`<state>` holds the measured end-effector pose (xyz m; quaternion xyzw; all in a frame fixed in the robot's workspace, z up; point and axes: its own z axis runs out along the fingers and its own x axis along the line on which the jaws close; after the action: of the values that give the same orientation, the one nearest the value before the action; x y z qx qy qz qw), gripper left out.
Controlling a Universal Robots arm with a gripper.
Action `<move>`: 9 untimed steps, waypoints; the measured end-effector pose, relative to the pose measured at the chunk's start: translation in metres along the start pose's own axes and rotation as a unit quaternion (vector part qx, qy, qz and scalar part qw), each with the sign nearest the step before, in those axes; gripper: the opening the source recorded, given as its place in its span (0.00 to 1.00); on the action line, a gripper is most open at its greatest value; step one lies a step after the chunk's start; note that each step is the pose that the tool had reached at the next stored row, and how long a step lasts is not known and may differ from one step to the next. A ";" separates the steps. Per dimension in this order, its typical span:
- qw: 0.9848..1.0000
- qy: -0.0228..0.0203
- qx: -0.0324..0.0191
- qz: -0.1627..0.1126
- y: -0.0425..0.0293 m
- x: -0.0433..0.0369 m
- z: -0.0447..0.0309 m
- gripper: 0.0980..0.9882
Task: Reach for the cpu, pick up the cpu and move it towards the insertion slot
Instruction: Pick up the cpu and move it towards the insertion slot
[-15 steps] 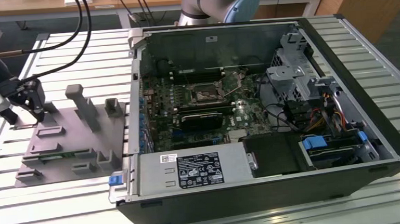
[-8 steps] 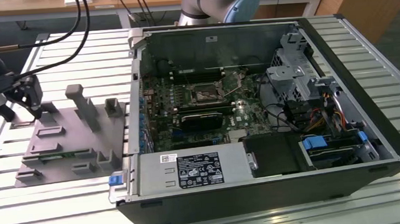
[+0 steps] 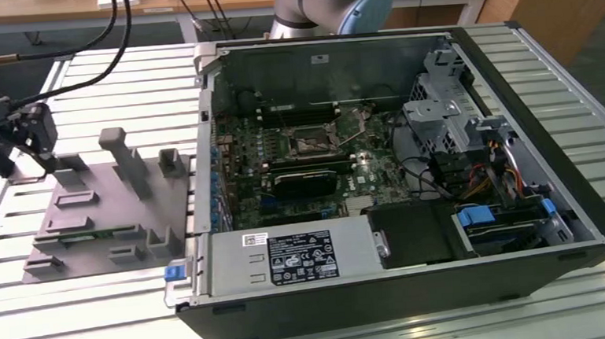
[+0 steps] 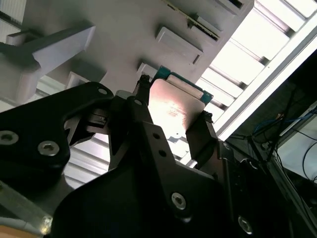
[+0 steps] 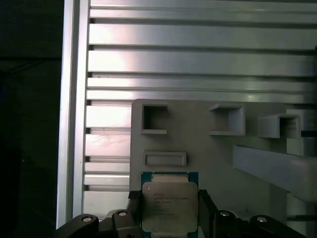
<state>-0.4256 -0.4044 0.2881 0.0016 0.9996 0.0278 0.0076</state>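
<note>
The cpu (image 5: 169, 201) is held clamped in the pincer (image 4: 174, 101), at the edge of the grey fixture (image 3: 105, 205) on the slatted bench (image 3: 108, 79). The slot (image 3: 309, 141) is seen well apart, inside the open case (image 3: 395, 298), towards the exterior view's right.

Exterior view sits high and well back, angled down across the whole bench: open computer case (image 3: 394, 290) in the middle, grey fixture plate (image 3: 95, 221) on the exterior view's left, slatted table (image 3: 118, 78) underneath. First wrist view is in tight, sighting along the gripper (image 5: 169, 196) and past the cpu (image 5: 170, 203) between the jaws to plate and slats beyond. Second wrist view looks from behind the gripper's black body, just as close, at the chip's same face, shinier here. Both wrist views share cpu and plate; all three share the plate.
</note>
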 end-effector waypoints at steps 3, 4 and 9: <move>1.000 0.000 0.000 0.000 0.0007 0.0000 -0.0118 0.50; 1.000 0.000 0.000 0.000 0.0009 0.0002 -0.0161 0.50; 1.000 0.000 0.000 0.000 0.0022 0.0007 -0.0389 0.50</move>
<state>-0.4269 -0.4044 0.3270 0.0017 0.9996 0.0281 0.0076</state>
